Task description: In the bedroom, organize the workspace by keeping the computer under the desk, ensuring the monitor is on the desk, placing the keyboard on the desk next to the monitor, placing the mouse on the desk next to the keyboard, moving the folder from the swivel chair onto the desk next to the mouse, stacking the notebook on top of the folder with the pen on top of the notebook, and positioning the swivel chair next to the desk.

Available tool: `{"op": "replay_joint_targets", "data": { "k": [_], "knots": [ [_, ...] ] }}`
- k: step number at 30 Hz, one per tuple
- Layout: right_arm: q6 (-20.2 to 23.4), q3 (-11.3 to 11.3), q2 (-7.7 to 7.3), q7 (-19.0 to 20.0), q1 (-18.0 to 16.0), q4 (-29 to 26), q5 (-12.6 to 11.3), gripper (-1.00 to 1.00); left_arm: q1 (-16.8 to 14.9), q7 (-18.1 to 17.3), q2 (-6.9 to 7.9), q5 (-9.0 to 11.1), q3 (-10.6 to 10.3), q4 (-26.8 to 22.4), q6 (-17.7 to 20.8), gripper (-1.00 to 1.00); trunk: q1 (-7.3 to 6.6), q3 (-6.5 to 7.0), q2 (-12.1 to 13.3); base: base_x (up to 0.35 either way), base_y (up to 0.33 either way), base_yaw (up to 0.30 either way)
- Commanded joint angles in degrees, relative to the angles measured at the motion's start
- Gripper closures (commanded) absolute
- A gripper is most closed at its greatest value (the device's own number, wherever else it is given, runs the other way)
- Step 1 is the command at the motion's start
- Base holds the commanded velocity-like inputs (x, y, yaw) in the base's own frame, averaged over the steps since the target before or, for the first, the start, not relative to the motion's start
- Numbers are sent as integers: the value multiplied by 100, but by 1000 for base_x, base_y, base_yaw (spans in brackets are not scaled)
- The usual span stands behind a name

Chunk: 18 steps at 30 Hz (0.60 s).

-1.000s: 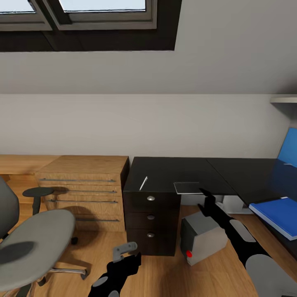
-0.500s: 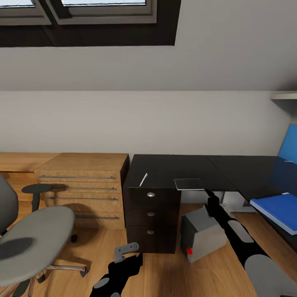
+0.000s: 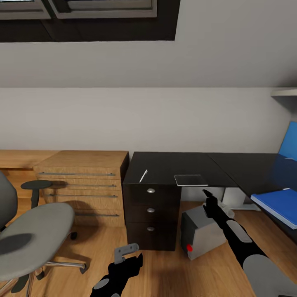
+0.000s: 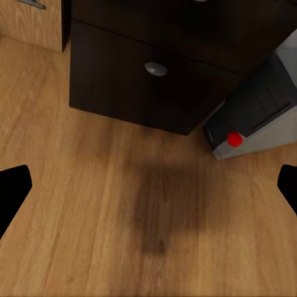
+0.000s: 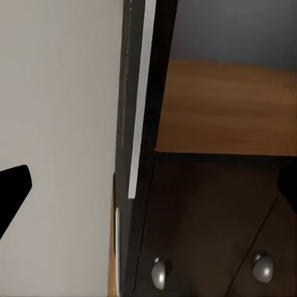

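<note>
The desk (image 3: 181, 163) has a glossy black top and a drawer block with silver knobs. A thin white pen (image 3: 143, 175) and the grey notebook (image 3: 190, 180) lie near its front edge. The blue folder (image 3: 278, 202) rests on the desk's right wing. The grey computer (image 3: 204, 233) stands tilted on the floor beside the drawers. At the left is the grey swivel chair (image 3: 33, 231). My right gripper (image 3: 207, 198) is open just below and in front of the notebook, touching nothing. My left gripper (image 3: 133, 258) hangs open low over the floor, facing the bottom drawer (image 4: 154, 68) and the computer (image 4: 260, 117).
A wooden cabinet (image 3: 82, 185) with long bar handles stands left of the desk. A blue upright panel (image 3: 290, 142) shows at the far right edge. Open wooden floor (image 3: 165, 272) lies between the chair and the computer.
The whole view has shifted upward in the frame, so the camera moved. My right gripper now sits a little lower relative to the notebook's front edge. The left gripper has barely moved.
</note>
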Motion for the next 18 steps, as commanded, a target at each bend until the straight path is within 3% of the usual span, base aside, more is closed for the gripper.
{"op": "replay_joint_targets", "data": {
  "k": [1,9,18],
  "knots": [
    [54,-21,16,13,-4,4,-41,-100,-5,59,1,54,-8,-5,8,-100,22,-24,-44,0,0,0],
    [77,-20,71,19,-4,3,-40,-100,-5,54,14,71,4,53,8,-100,22,-24,-44,1,0,0],
    [68,-22,85,22,-4,3,-42,-100,-5,52,12,86,12,154,17,-100,22,-24,-44,137,0,0]
  ]
}}
